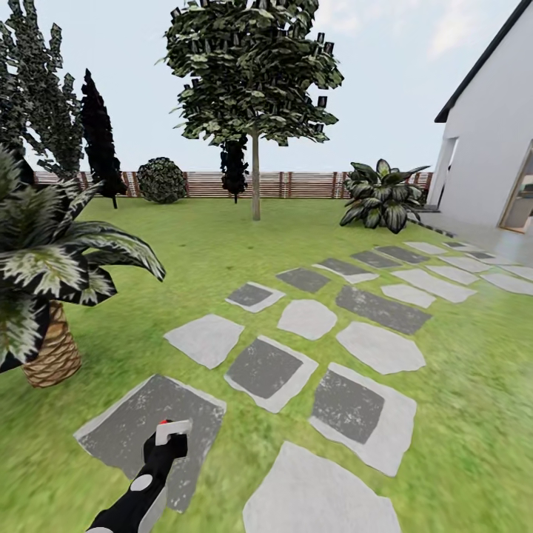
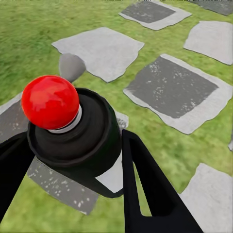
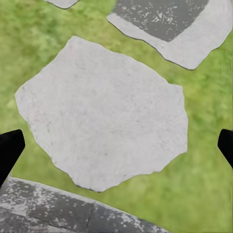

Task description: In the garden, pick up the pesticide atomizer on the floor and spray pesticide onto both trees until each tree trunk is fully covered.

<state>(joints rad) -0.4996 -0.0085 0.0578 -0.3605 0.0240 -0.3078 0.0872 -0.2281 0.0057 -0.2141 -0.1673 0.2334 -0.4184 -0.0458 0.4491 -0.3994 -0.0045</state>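
Atomizer [image 2: 73, 131] in left gripper [image 2: 73, 160], above lawn [image 1: 459, 414]

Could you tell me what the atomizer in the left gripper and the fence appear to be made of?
Pesticide atomizer: probably smooth black plastic with a glossy red ball top, judging by its highlight. Fence: seemingly brown wooden slats, laid horizontally.

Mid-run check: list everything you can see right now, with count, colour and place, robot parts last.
pesticide atomizer: one, dark with red knob, held in the left gripper
tree: one, green canopy, grey-brown trunk, far lawn centre
cypress-like trees: several, dark, far left by the fence
palm-like plant: one, green-white, near left
leafy plant: one, by the house
round bush: one, at the fence
fence: brown slats, far edge
stepping stones: many, grey, across the lawn
house: white, right
left gripper: shut on the atomizer
right gripper: open above a pale stone
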